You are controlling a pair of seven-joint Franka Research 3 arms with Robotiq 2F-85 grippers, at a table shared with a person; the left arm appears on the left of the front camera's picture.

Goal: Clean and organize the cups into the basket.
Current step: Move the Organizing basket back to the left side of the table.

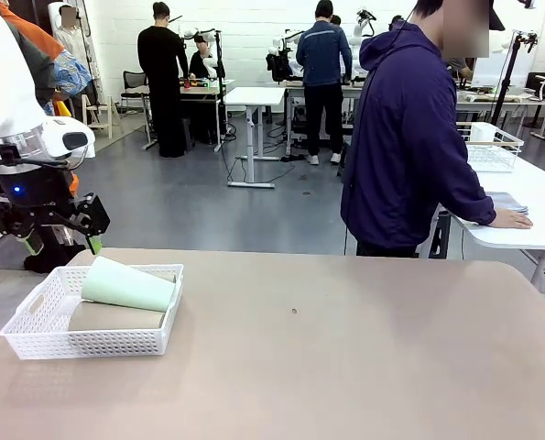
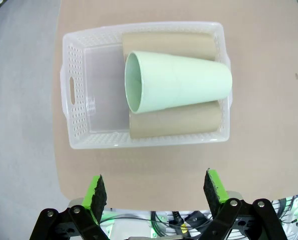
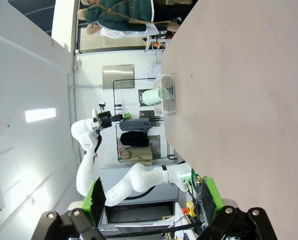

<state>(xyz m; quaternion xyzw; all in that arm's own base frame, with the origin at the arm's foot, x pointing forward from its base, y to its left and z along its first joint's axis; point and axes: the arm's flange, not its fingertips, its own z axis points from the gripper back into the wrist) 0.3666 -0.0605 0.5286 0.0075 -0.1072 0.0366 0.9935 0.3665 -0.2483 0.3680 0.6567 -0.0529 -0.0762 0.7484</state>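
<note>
Left wrist view: cups [image 2: 176, 87] lie sideways in the basket [image 2: 71, 90].
Left gripper [image 2: 156, 192] hangs above, wide apart, empty.

Robot lab: arms [image 1: 290, 41], workbenches [image 1: 254, 96]

Left gripper [image 2: 155, 192] jaws spread, right gripper [image 3: 154, 199] jaws spread
</note>
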